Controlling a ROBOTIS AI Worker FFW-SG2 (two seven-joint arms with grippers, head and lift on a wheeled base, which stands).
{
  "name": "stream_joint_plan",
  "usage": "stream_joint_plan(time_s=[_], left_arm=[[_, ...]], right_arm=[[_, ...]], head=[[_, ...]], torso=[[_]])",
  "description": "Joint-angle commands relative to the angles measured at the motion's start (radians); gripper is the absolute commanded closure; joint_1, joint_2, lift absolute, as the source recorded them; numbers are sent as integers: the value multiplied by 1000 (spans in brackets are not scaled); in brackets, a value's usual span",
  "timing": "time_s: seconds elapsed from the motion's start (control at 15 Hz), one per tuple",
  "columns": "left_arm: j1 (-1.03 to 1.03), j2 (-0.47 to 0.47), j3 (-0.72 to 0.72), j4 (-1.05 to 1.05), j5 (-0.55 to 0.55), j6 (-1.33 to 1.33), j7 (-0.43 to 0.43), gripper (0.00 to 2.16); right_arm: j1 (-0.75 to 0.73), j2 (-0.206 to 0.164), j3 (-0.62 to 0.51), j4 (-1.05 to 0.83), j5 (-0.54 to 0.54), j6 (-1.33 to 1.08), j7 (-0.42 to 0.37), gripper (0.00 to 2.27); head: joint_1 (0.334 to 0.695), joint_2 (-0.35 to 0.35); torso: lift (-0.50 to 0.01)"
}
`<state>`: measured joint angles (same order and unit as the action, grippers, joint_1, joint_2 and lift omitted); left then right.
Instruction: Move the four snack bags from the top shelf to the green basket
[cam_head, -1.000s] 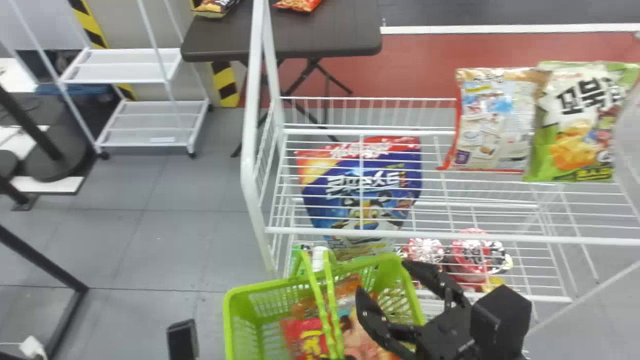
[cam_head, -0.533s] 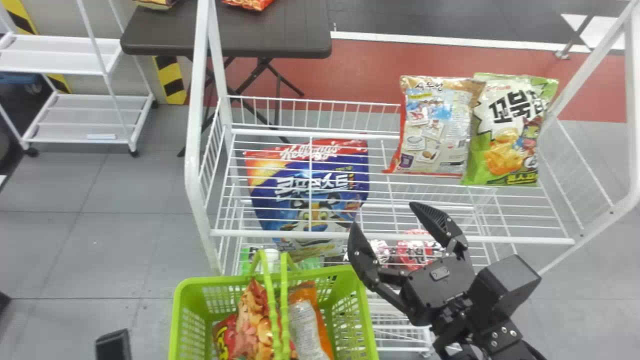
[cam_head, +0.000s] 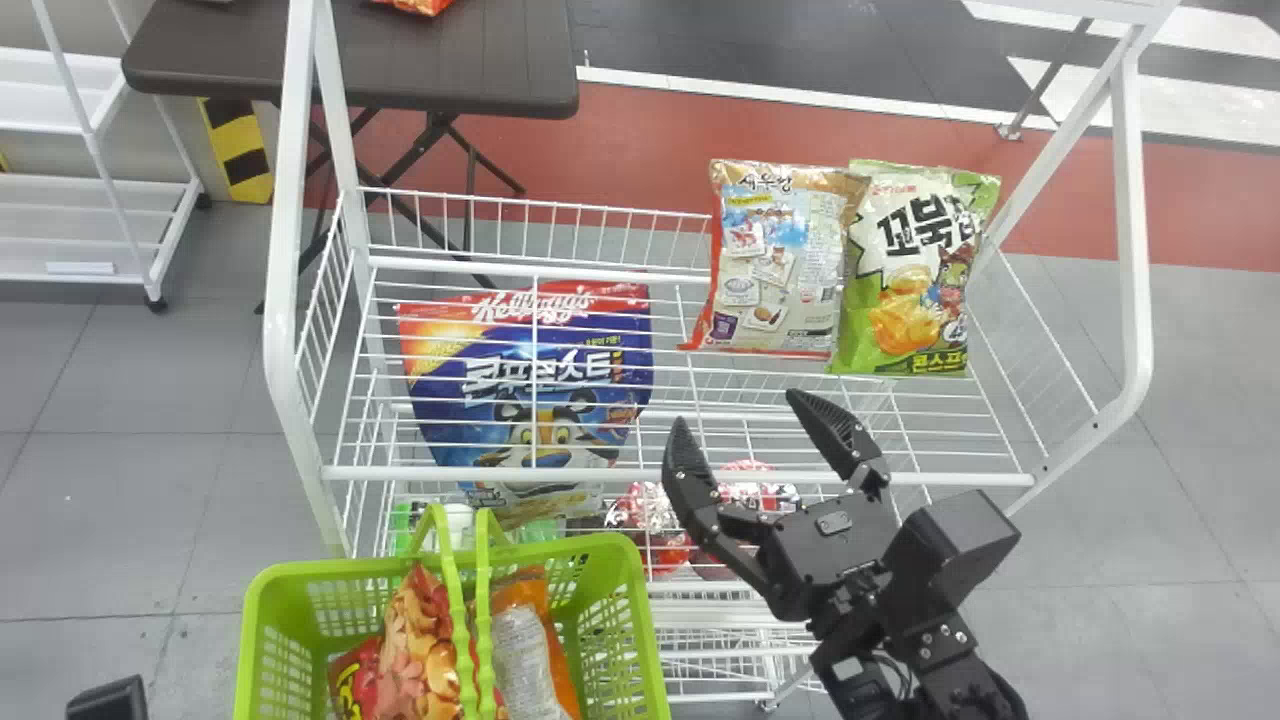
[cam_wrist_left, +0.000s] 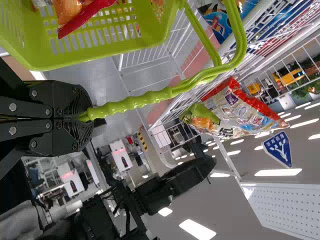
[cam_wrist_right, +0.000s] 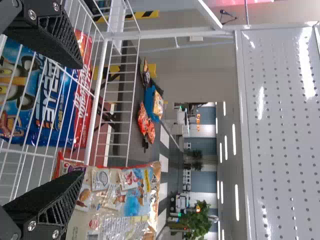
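Note:
My right gripper stands open over the front rail of the top wire shelf. Behind it two snack bags stand side by side on that shelf: a beige-and-red bag and a green-and-white bag. In the right wrist view the open right gripper has the beige-and-red bag beyond its fingers. The green basket holds several bags, one red-and-tan and one orange. My left gripper is shut on the basket's green handle.
A large blue cereal bag stands on a lower level behind the wires. White shelf posts rise at both sides of the rack. Red packages lie below the top shelf. A dark table stands behind.
The head view has shifted, so rack and basket now appear farther left. My right gripper has moved away from the basket, up toward the shelf, and stays open.

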<state>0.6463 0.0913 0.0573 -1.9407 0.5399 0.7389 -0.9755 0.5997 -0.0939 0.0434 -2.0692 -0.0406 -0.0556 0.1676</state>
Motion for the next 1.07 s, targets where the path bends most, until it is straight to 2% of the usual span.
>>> stream_joint_plan(time_s=[0.0, 0.2, 0.67, 0.73, 0.87, 0.93, 1.0], left_arm=[[1, 4, -1, 0, 0, 3, 0, 1686], [7, 5, -1, -4, 2, 0, -2, 1686], [9, 8, 3, -6, -2, 18, 4, 1686], [7, 8, 3, -6, -8, 18, 6, 1686], [1, 12, 3, -1, -9, 21, 8, 1686], [-1, 12, 3, 0, -8, 21, 9, 1686], [-5, 13, 3, 5, -8, 21, 9, 1686]], right_arm=[[-51, 17, -34, 40, -7, 6, -6, 53], [-167, 52, -109, 127, -16, 27, -6, 56], [-472, 48, -191, 377, 25, 110, 4, 60], [-512, 48, -191, 420, 30, 116, 27, 66], [-587, 46, -208, 495, 19, 172, 122, 107], [-615, 46, -215, 529, 19, 196, 162, 191], [-633, 45, -215, 546, 22, 211, 205, 461]], head=[[695, -226], [695, -269], [695, -339], [695, -342], [695, -330], [695, -319], [695, -311]], torso=[[0], [0], [0], [0], [0], [0], [0]])
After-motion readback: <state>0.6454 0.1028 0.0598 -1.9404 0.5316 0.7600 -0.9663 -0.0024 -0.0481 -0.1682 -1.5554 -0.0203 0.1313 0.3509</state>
